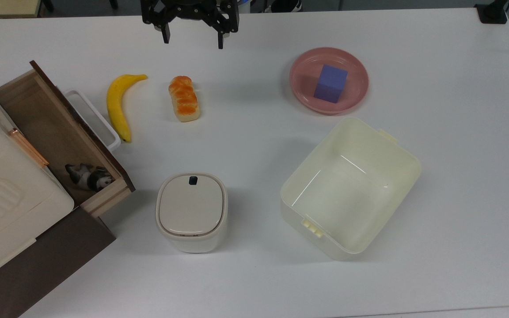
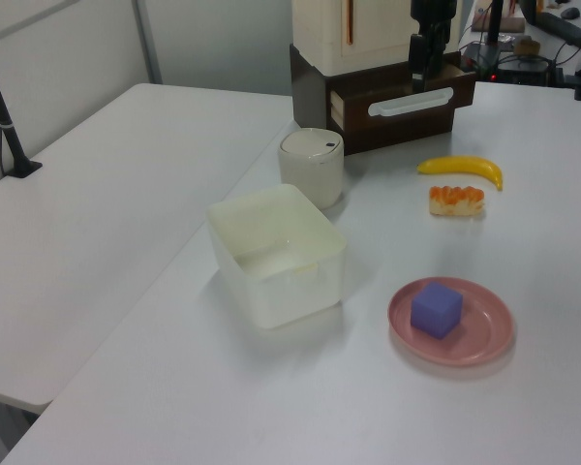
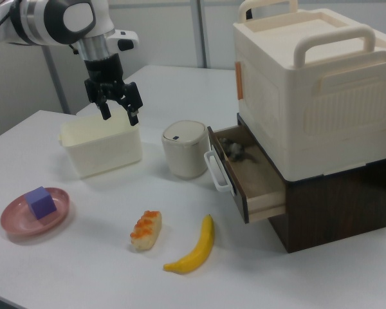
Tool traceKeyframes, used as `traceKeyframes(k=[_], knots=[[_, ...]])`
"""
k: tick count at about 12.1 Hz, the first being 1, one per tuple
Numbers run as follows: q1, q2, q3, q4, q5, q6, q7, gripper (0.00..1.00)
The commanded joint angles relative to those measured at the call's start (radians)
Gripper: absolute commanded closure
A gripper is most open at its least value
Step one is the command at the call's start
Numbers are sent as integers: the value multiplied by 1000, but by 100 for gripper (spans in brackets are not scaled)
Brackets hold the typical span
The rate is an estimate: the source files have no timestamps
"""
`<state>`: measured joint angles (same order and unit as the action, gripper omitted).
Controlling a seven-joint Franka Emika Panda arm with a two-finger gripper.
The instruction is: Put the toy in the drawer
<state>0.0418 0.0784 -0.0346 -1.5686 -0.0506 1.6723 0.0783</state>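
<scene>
The toy [image 1: 89, 176], a small black-and-white panda, lies inside the open drawer [image 1: 42, 121] at the top view's left; in the right view the toy [image 3: 235, 151] sits at the back of the wooden drawer [image 3: 257, 187]. The drawer's brown front panel with its white handle [image 2: 410, 101] faces out in the left view. My gripper [image 1: 192, 40] hangs open and empty at the top view's upper edge, well away from the drawer, above the table behind the bread. In the right view the gripper [image 3: 119, 112] hovers high over the table's left part.
A banana [image 1: 119, 106] and an orange bread loaf [image 1: 184, 98] lie near the drawer front. A lidded beige container [image 1: 191, 211], a cream bin [image 1: 349, 187] and a pink plate [image 1: 356, 95] with a purple cube [image 1: 330, 83] stand on the white table. A cream box [image 3: 315, 77] tops the cabinet.
</scene>
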Motion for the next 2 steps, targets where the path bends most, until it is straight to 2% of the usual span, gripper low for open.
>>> traceKeyframes(k=[1,2], knots=[[38,-32,-15,-36,-28,-13,-25,0],[36,-31,-16,-36,-28,-13,-25,0]])
